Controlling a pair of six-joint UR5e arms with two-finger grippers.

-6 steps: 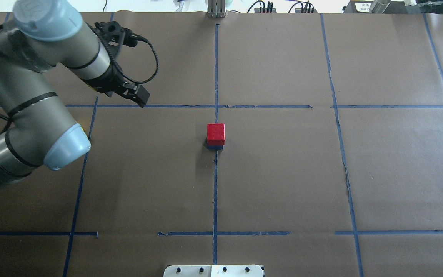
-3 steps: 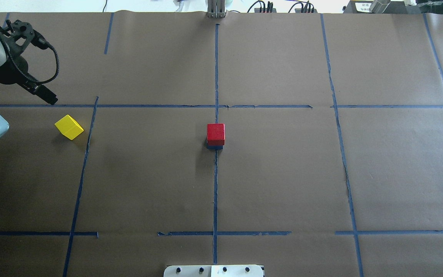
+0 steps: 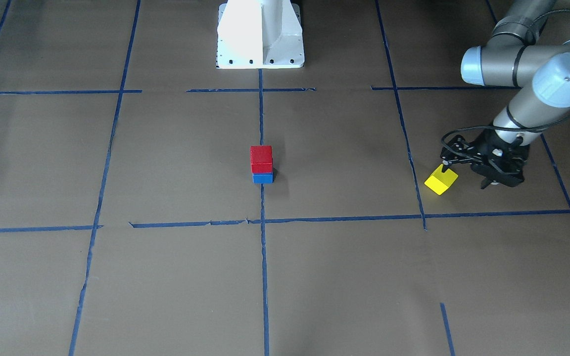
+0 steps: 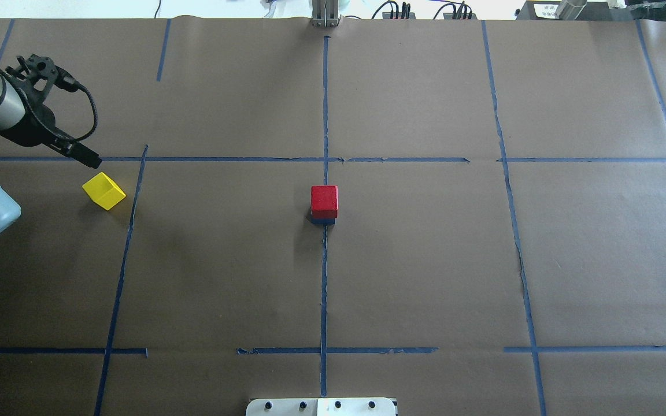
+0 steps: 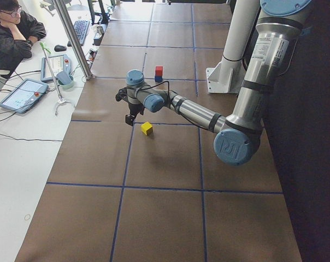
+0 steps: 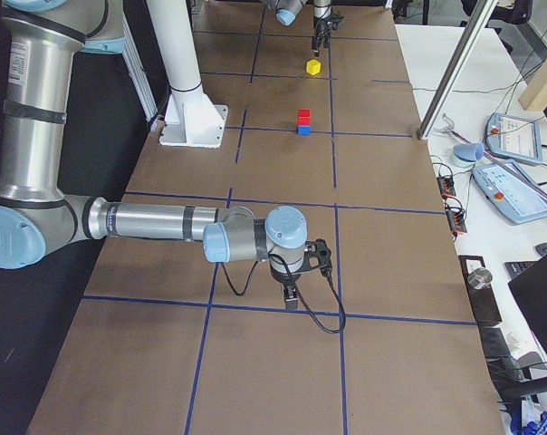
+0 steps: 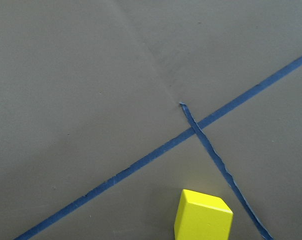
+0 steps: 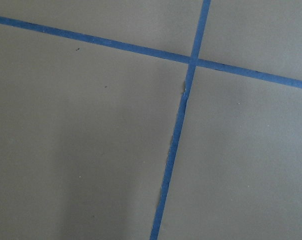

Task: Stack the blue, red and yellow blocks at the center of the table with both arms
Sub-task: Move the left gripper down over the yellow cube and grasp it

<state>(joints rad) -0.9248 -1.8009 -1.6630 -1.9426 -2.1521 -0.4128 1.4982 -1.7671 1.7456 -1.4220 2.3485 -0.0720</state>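
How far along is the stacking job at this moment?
Done: the red block sits on the blue block at the centre of the table. In hand: the left gripper hovers beside the yellow block, which lies on the table ungrasped. Left: lifting the yellow block onto the red one.

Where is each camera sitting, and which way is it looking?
Front-facing: across the table, facing the robot; white pedestal, left arm beside yellow block.
Overhead: behind the robot, looking down; left gripper enters at left.
Exterior left: table's end, looking along it; left arm near, large.
Exterior right: opposite end; right arm near, right gripper above table.
Left wrist: looks down at yellow block; no body.
Right wrist: only taped table; no body.
Shared: front-facing and overhead both show red block on blue block.
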